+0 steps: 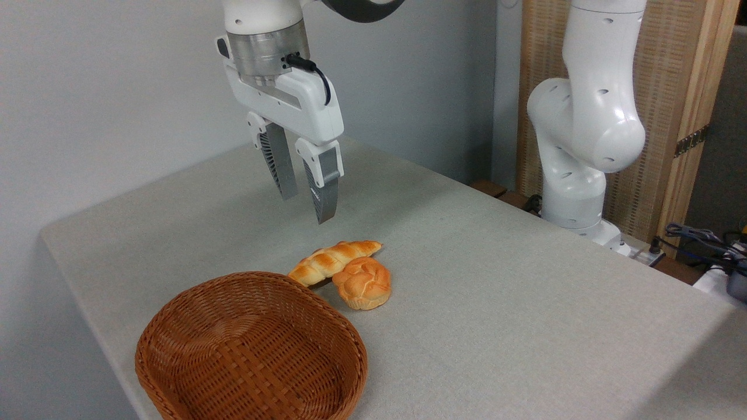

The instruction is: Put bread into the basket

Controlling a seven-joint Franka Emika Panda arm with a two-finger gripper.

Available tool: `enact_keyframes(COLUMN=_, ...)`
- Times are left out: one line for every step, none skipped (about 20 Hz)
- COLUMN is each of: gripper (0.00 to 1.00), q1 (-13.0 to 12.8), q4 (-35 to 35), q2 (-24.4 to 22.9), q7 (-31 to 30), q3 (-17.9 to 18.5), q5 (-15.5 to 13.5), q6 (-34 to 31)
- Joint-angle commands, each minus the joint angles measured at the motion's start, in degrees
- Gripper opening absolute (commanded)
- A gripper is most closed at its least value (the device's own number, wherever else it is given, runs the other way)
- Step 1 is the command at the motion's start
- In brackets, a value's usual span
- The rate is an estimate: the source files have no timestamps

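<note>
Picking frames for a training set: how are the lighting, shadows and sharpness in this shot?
Fixed camera: soft, even light, no glare; the bread, bun and basket cast only faint shadows on the table; the gripper, its jaws apart, is sharp, no motion blur.

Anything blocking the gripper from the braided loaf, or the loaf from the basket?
Nothing visible under the open gripper; the bread lies exposed below. A round bun touches its right side and could crowd a finger. The basket sits beside the bread's left end, empty, path clear.
</note>
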Motion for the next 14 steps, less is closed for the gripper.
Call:
enact_keyframes(gripper=1.00, q1=-1.01, q4=-1.12, q2=-1.24, q7=-1.08, q3=0.32, q5=-0.67, q6=0.58)
enact_keyframes(gripper=1.00, q1=-1.01, q4=-1.12, q2=-1.07, q7=-1.08, q3=0.32, q5=-0.58, q6=0.66)
enact_keyframes(gripper=1.00, q1=-1.01, q4=-1.12, q2=-0.89, q7=-1.08, q3=0.32, q5=-0.67, q6=0.66)
enact_keyframes(gripper=1.00, q1=-1.01, q4=-1.12, q2=-0.80, q7=-1.08, q3=0.32, q5=-0.67, q6=0.66)
enact_keyframes(gripper=1.00, q1=-1.01, q4=-1.12, q2=-0.71, q7=-1.08, q3=0.32, q5=-0.58, q6=0.66)
enact_keyframes(gripper=1.00, q1=-0.92, q4=-1.12, q2=-0.62, q7=-1.08, q3=0.32, q5=-0.58, q6=0.66)
enact_keyframes(gripper=1.00, q1=-1.01, q4=-1.12, q2=-0.62, q7=-1.08, q3=0.32, q5=-0.58, q6=0.66)
enact_keyframes(gripper=1.00, q1=-1.01, q4=-1.12, q2=-0.62, q7=-1.08, q3=0.32, q5=-0.58, q6=0.75)
enact_keyframes(gripper=1.00, q1=-0.92, q4=-1.04, q2=-0.62, q7=-1.08, q3=0.32, q5=-0.67, q6=0.75)
enact_keyframes(gripper=1.00, q1=-1.01, q4=-0.43, q2=-0.62, q7=-1.08, q3=0.23, q5=-0.58, q6=0.75)
enact_keyframes(gripper=1.00, q1=-1.01, q4=-0.42, q2=-0.62, q7=-1.08, q3=0.23, q5=-0.58, q6=1.01)
enact_keyframes(gripper=1.00, q1=-1.09, q4=-0.68, q2=-0.71, q7=-1.08, q3=0.23, q5=-0.58, q6=1.45)
enact_keyframes(gripper=1.00, q1=-1.09, q4=-0.86, q2=-0.71, q7=-1.08, q3=0.23, q5=-0.58, q6=1.45)
enact_keyframes(gripper=1.00, q1=-1.09, q4=-1.03, q2=-0.80, q7=-1.08, q3=0.23, q5=-0.58, q6=1.45)
